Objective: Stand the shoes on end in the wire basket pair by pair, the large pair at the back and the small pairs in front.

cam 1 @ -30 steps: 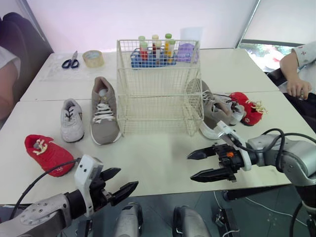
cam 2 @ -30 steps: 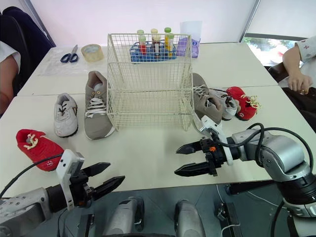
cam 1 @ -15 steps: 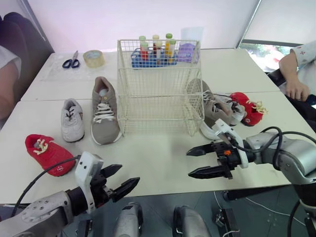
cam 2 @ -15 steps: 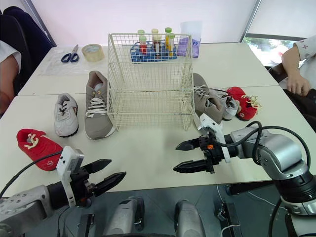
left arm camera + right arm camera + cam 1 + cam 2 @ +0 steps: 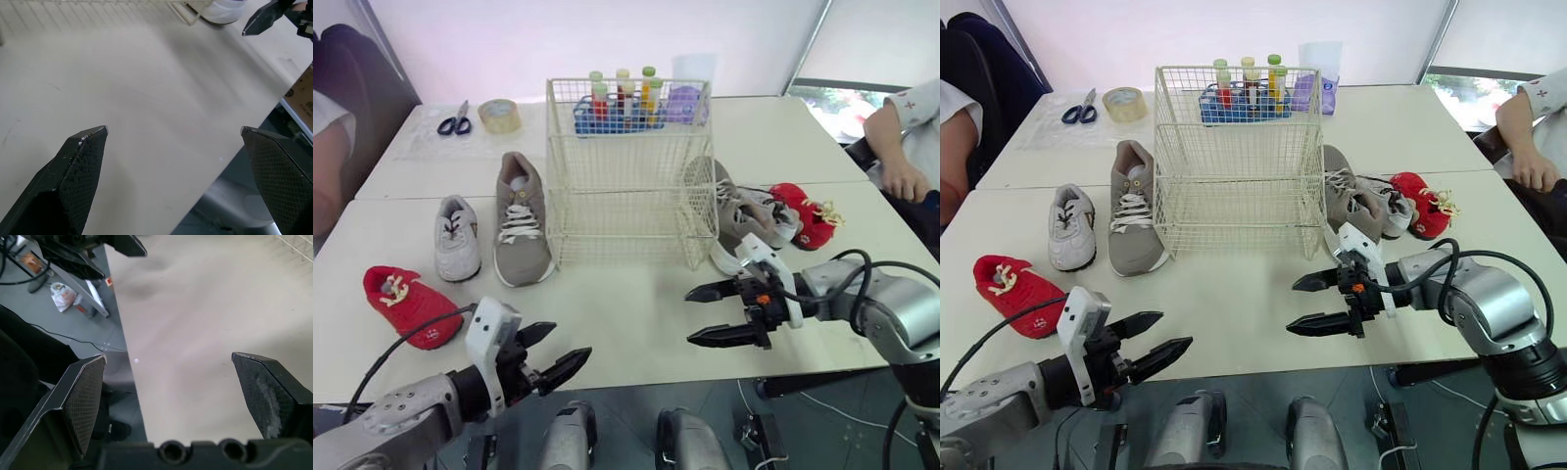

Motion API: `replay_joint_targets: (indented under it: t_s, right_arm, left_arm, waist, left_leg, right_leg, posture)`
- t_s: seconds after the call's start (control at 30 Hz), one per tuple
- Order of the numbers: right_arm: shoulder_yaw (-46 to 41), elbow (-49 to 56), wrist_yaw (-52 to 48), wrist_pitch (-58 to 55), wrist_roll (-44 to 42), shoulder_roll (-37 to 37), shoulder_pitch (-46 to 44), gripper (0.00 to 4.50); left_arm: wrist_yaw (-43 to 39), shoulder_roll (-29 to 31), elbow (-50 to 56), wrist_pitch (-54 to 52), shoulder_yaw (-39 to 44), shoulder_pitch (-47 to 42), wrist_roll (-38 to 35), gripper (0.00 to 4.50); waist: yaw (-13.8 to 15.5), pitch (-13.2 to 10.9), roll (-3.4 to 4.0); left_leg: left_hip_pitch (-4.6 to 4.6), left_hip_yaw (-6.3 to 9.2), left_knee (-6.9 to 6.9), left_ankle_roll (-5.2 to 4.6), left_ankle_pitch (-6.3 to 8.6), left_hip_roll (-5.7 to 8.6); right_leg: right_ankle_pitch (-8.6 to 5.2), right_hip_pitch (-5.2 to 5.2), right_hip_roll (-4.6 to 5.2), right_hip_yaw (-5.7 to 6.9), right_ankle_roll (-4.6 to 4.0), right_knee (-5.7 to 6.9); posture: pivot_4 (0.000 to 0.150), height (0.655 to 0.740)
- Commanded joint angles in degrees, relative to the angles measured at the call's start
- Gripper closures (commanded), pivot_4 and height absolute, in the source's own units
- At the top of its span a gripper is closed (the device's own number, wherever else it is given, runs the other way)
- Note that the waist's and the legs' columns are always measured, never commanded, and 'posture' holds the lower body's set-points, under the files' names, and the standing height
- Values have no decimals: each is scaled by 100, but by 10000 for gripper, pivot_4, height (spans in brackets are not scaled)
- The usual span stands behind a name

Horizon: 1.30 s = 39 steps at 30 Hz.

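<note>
Fingers (image 5: 83,156) on my left gripper (image 5: 570,343) are spread wide and hold nothing. My right gripper (image 5: 687,315) is wide open too, with nothing in it. Both hang over the front of the table (image 5: 626,313), well apart from each other.

The wire basket (image 5: 626,201) stands in the middle of the table and has no shoes in it. So I think I am at the very start, with no pair put away yet. The big pair should go in first, at the back. My right gripper is near the big shoe on my right (image 5: 732,211), so I think that is the best one to grab. I would need to reach forward, close on it and tip it onto its end inside the basket.

I count six shoes, three on each side of the basket. Two are big and brown: that one and the big shoe on my left (image 5: 521,220). Two are small and white: the left white shoe (image 5: 456,238) and the right white shoe (image 5: 773,217). Two are small and red: the left red shoe (image 5: 406,305) and the right red shoe (image 5: 803,215). That makes three pairs for one basket.
</note>
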<state>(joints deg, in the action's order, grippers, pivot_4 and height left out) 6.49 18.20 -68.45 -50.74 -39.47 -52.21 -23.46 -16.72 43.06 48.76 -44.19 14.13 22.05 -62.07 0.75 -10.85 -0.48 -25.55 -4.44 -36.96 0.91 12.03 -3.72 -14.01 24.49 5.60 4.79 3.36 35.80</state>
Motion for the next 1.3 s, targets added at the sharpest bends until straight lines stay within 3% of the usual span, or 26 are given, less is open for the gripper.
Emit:
replay_joint_targets:
  t_s: [0.03,0.17,0.37,0.53,0.63,0.83,0.97,1.0,1.07,1.27,1.3]
  right_arm:
    - [1,-167,-513,345,306,-402,-1073,0]
    - [271,-1004,-1342,429,603,-678,-3109,0]
    - [931,-2437,-2081,1653,1747,-415,-4524,0]
    - [1552,-2926,-2405,2344,2322,132,-4866,0]
    - [1848,-2811,-2405,2397,2239,225,-4755,0]
    - [2087,-2835,-2395,2437,2831,568,-4502,0]
    - [2243,-3058,-1848,2556,3400,991,-4363,0]
    - [2237,-3156,-1705,2618,3526,1088,-4351,5589]
    - [2262,-3397,-1607,2921,3748,1210,-4294,12287]
    - [2176,-3459,-1816,3006,3866,1286,-4258,43783]
    - [2157,-3430,-1833,2974,3866,1294,-4249,43783]
  left_arm:
    - [-520,506,-92,162,519,-281,303,242]
    - [-1344,1615,-288,-163,1797,-983,-769,242]
    - [-1486,2321,-583,-383,2230,-1822,-1897,242]
    - [-1524,2524,-493,-473,1955,-2054,-1646,242]
    - [-1415,2422,-528,-405,1867,-2126,-1529,242]
    - [-1396,2260,-624,-357,1735,-2190,-1330,242]
    - [-1270,2017,-600,-241,1416,-2339,-1106,242]
    - [-1240,1964,-601,-231,1356,-2397,-1089,0]
    - [-1202,1848,-605,-210,1184,-2496,-975,0]
    - [-1262,1698,-624,-207,1052,-2548,-653,0]
    - [-1267,1685,-630,-203,1040,-2569,-630,0]
  waist:
    - [-13,-15,17]
    - [-32,-46,21]
    - [-43,-38,2]
    - [-101,-39,4]
    - [-140,-40,6]
    - [-151,-41,6]
    - [-150,-39,4]
    - [-149,-39,4]
    - [-141,-39,4]
    - [-141,-39,4]
    - [-142,-38,3]
  left_leg:
    - [-1,-3,-5,0,0,0]
    - [0,-9,-6,0,0,-10]
    - [0,-17,1,24,34,-9]
    - [-49,-36,-2,17,22,-8]
    - [-49,-31,9,32,13,-13]
    - [-48,-31,-12,33,13,-13]
    - [-38,-32,-16,38,5,-14]
    - [-28,-31,-16,40,3,-16]
    - [-21,-31,-15,41,2,-16]
    - [-20,-32,-13,40,0,-15]
    - [-20,-32,-13,40,0,-15]
  right_leg:
    - [0,6,0,-1,0,9]
    - [-2,31,-5,3,5,18]
    - [13,33,-1,5,-15,1]
    - [45,71,-6,-9,63,35]
    - [44,76,-15,-6,65,40]
    - [49,70,-14,-7,55,41]
    - [56,62,-14,-9,43,42]
    - [57,55,-16,-9,42,43]
    - [57,50,-16,-9,41,45]
    - [58,47,-16,-9,46,46]
    - [59,48,-16,-9,46,47]
  posture:
    - [1500,7400]
    - [1500,7400]
    - [1500,7400]
    - [1500,7400]
    - [1500,7400]
    - [1500,7400]
    - [1500,7400]
    - [1500,7400]
    - [1500,7400]
    - [1500,7400]
    - [1500,7400]
